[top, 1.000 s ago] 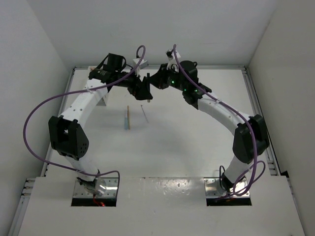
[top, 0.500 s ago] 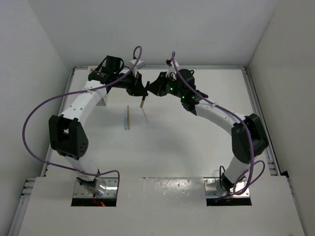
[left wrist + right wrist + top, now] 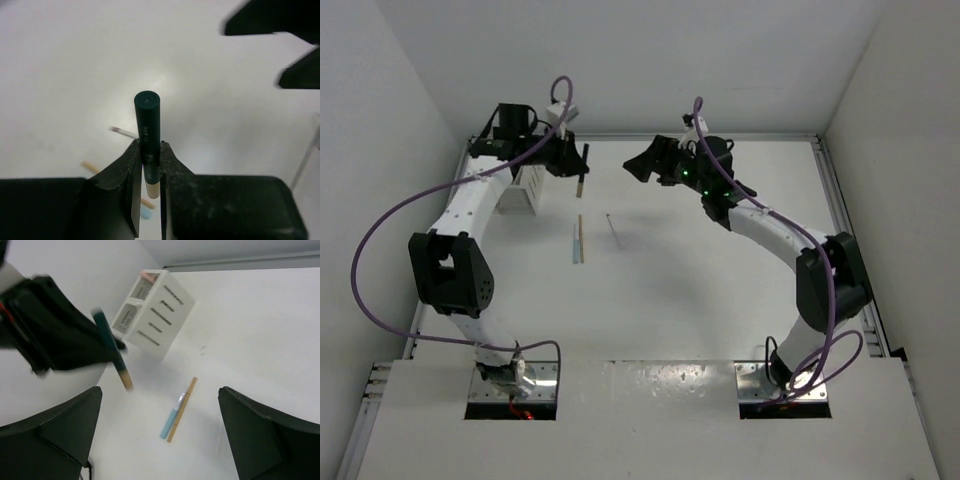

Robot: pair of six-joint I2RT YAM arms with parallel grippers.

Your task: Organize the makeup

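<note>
The L gripper is seen at upper left of the top view. It is clamped tight on the black stick, which is held just right of the white rack. In the L wrist view the black stick is pinched between both fingers, w/ the dark end poking up past the fingertips and the pale tip below them.

The R gripper is found at upper centre of the top view. Its jaws are spread wide and nothing is held.

On the table, left of centre, the tan stick and the pale blue stick are laid side by side, approx. touching. The thin silvery stick is laid near them to the right, apart from both. In the R wrist view a pink end is seen at the rack's top corner.
</note>
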